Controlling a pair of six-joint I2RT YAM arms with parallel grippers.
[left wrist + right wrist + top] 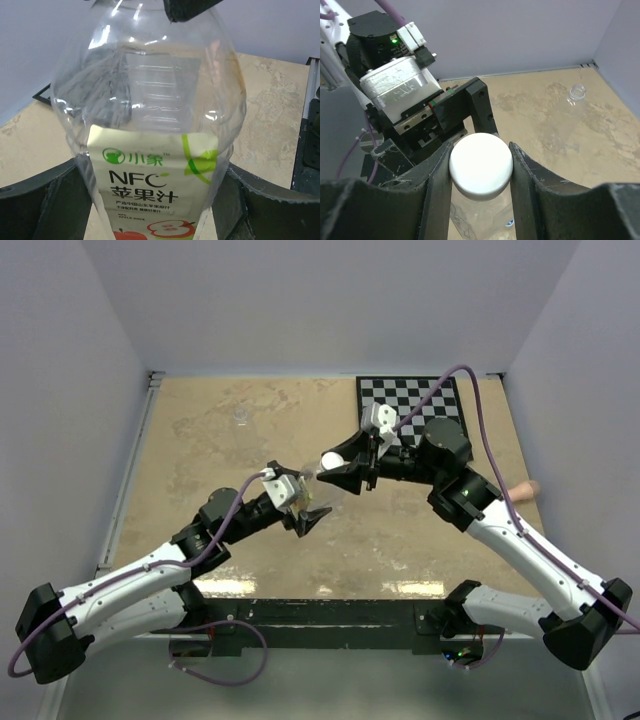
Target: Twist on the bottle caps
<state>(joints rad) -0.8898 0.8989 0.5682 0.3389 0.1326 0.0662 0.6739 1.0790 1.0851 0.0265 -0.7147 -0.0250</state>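
My left gripper (pixel 155 205) is shut on the taller clear bottle (pixel 155 115), its fingers pressing both sides at the white label with green, red and yellow print. In the top view this bottle (pixel 309 487) is held above the table middle, and the left gripper (pixel 305 510) grips its body. The white cap (pixel 481 164) sits on the bottle's neck, and my right gripper (pixel 481 150) is shut on it, one finger on each side. From above, the cap (pixel 330 460) shows at the right gripper (pixel 336 472). The short plain bottle (pixel 577 92) stands uncapped on the table. A blue speck (pixel 509 223) shows through the held bottle.
A black-and-white checkerboard (pixel 410 405) lies at the back right of the tan table (pixel 200 440). A pinkish stick (pixel 524 490) lies at the right edge. Grey walls enclose the back and both sides. The short bottle (pixel 240 418) stands at the back left.
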